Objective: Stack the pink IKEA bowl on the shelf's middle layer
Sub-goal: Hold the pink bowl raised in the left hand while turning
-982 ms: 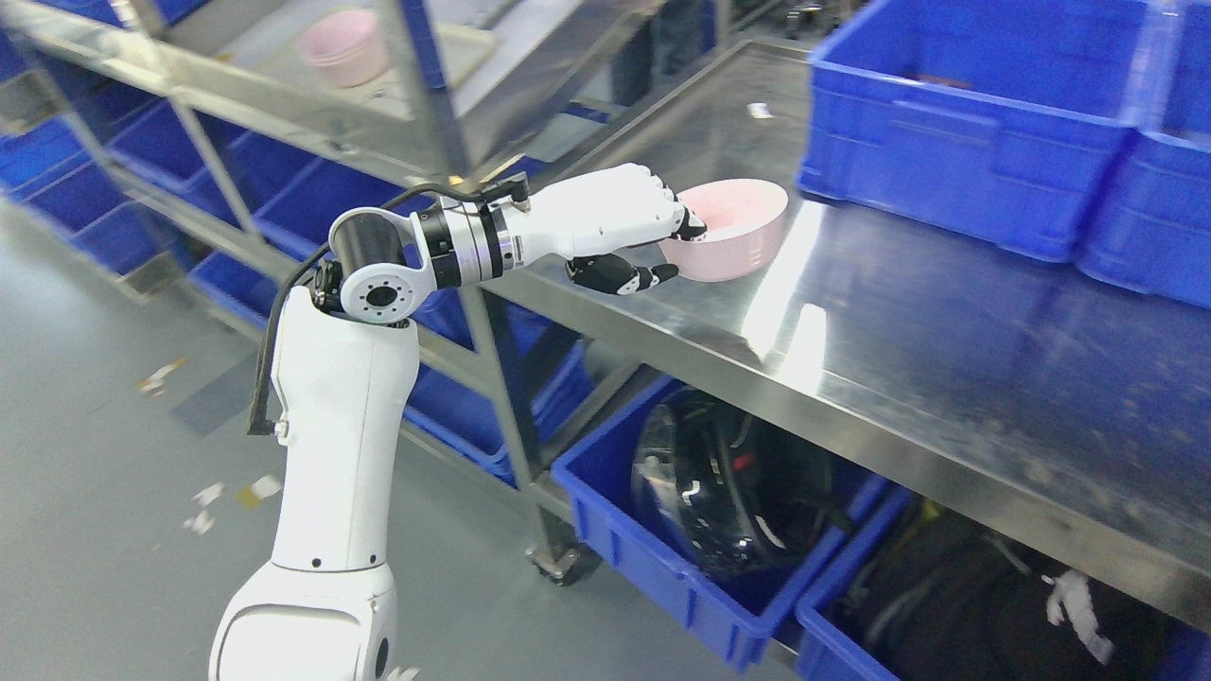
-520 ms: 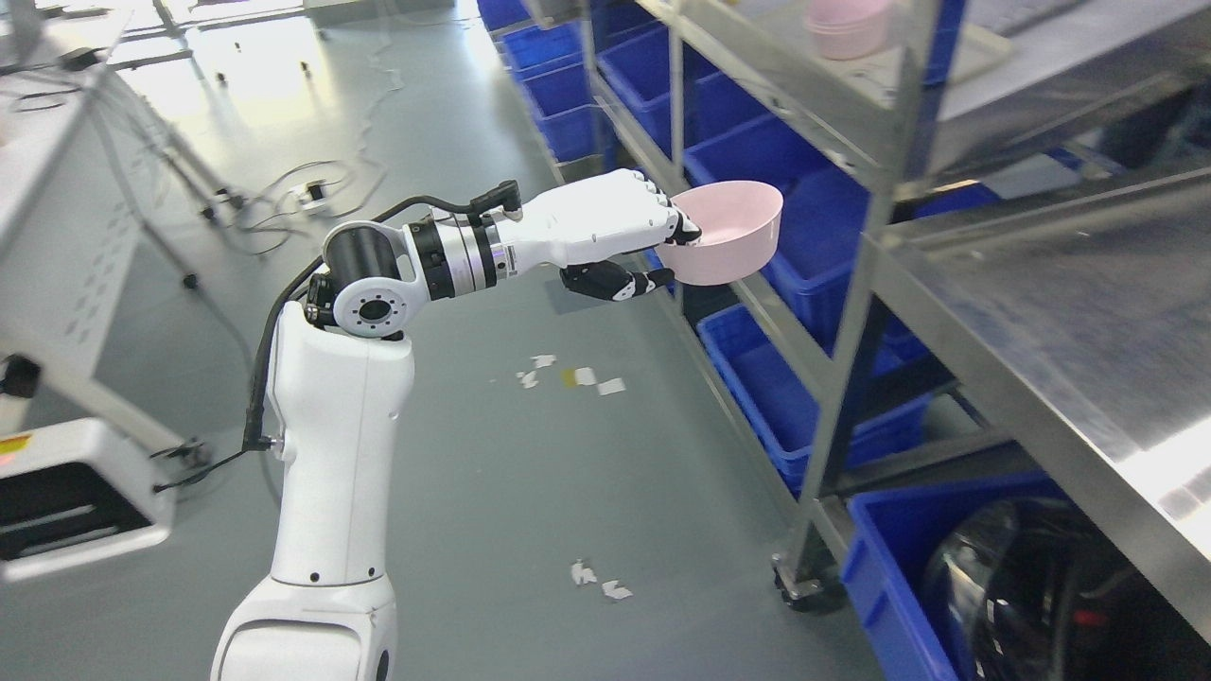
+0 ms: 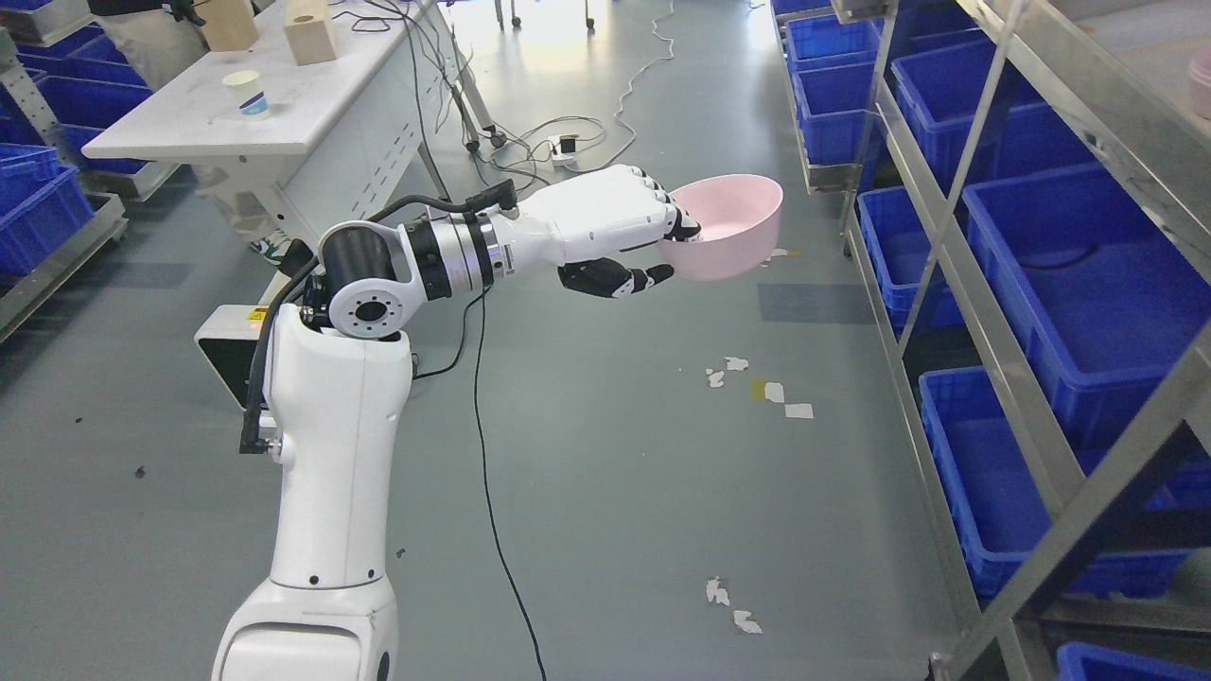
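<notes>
Head view is showing the left hand [image 3: 653,241] clamping the pink bowl [image 3: 727,227] by its rim, carrying it above the floor; reaching the shelf [image 3: 1031,123] and stacking are remaining.

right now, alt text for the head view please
The robot's left hand holds a pink bowl upright by its rim, over a grey floor. A metal shelf with blue bins stands to the right, a white table at upper left.

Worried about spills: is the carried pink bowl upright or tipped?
Upright: the pink bowl opens upward, its rim near level in the left hand.
</notes>
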Controlling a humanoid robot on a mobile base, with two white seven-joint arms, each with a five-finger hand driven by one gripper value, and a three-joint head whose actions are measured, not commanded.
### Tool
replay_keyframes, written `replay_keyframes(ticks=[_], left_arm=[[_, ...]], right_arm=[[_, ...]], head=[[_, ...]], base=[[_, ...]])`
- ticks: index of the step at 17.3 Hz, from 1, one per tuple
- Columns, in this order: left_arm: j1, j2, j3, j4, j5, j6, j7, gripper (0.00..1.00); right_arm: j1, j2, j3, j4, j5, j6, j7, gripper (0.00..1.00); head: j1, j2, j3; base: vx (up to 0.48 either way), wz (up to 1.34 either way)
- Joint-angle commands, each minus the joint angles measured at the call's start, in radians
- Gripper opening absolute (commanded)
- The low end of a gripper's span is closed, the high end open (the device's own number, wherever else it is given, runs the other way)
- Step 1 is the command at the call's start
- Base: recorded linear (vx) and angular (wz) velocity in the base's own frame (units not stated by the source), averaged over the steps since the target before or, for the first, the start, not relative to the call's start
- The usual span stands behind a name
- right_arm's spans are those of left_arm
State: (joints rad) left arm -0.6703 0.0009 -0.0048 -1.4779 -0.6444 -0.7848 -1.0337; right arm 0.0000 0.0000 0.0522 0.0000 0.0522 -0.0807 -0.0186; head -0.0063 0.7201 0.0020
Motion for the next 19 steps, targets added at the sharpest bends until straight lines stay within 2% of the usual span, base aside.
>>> replay_keyframes(ticks=[1, 19], left_arm=[[0.000, 0.017, 0.009, -0.010, -0.001, -0.001, 0.000, 0.00], [-0.006, 0.017, 0.006, -0.009, -0.001, -0.001, 0.001, 0.00]], right_arm=[[0.003, -0.017, 0.000, -0.018, 0.000, -0.001, 0.000, 1.00], [0.003, -0.017, 0.000, -0.018, 0.000, -0.001, 0.000, 1.00]], head=[[0.0000, 0.000, 0.000], [0.0000, 0.000, 0.000]], base=[[0.172, 0.43], [0.342, 0.05]])
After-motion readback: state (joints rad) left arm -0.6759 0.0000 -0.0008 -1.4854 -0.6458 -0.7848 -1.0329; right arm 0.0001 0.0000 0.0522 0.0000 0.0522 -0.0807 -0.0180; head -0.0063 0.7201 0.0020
